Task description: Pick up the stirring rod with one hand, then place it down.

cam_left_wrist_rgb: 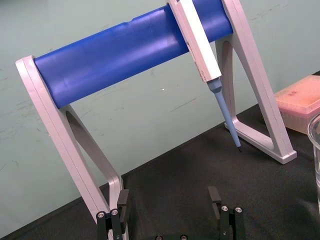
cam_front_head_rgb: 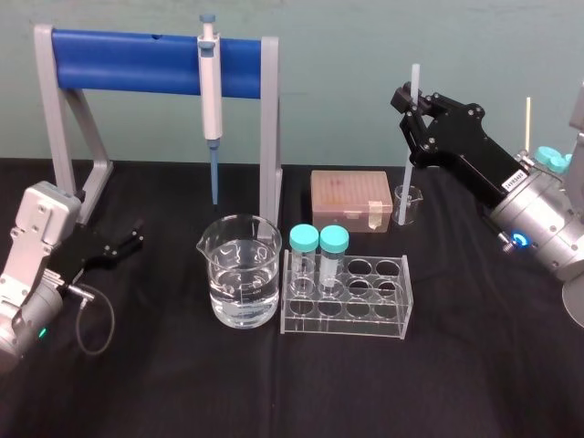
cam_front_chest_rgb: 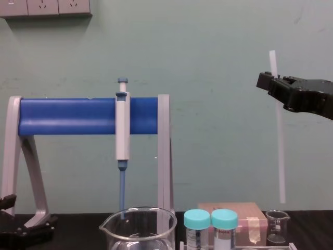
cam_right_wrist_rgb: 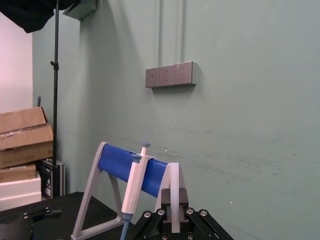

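Your right gripper (cam_front_chest_rgb: 271, 83) is pinching the stirring rod (cam_front_chest_rgb: 279, 146) near its top, upright, tip hanging just above the small glass beaker (cam_front_chest_rgb: 277, 225). I'd lower it dead straight and slowly; that beaker looks tippy. The left gripper (cam_front_head_rgb: 128, 239) sits spread on the desk (cam_front_head_rgb: 474, 365).

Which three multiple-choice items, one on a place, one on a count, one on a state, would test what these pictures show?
1. Where is the thin white translucent stirring rod? A in the large beaker; B held above the small glass beaker; C on the pink box.
2. How many teal-capped tubes stand in the clear plastic rack? A one; B two; C four.
3. How is the black left gripper? A open; B shut on a tube; C shut on the pipette.
Answers: B, the black right gripper holds it clear of the rim; B, two caps show; A, its fingers stand apart.
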